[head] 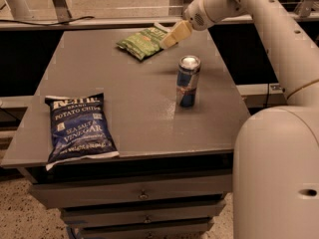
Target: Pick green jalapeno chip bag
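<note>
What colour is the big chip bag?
Dark blue bag, camera view; gripper beside the green jalapeno chip bag.

We see the hand [172, 36], smooth tan plastic, at the edge of the crinkly green jalapeno chip bag [141, 42]. The tabletop [134, 93] looks matt and smooth, the can [188, 81] shiny metal, the blue bag [79, 128] glossy film.
</note>
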Available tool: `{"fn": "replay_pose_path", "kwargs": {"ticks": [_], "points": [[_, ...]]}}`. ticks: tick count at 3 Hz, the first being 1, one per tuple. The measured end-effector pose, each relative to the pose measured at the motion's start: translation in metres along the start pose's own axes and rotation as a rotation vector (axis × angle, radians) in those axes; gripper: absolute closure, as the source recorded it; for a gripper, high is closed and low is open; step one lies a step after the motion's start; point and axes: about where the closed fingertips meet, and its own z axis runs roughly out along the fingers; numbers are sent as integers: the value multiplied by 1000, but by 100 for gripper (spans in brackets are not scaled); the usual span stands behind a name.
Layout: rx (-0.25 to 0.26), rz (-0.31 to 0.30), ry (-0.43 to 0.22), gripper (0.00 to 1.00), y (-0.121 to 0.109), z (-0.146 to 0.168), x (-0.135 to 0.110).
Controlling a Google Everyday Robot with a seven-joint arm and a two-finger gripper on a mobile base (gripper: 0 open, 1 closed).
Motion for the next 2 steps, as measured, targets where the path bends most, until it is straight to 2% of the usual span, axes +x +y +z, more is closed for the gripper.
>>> {"fn": "replay_pose_path", "kwargs": {"ticks": [1,2], "points": [[0,-1,2,0,0,0,0],[32,37,-44,0,-4,-1,2]]}}
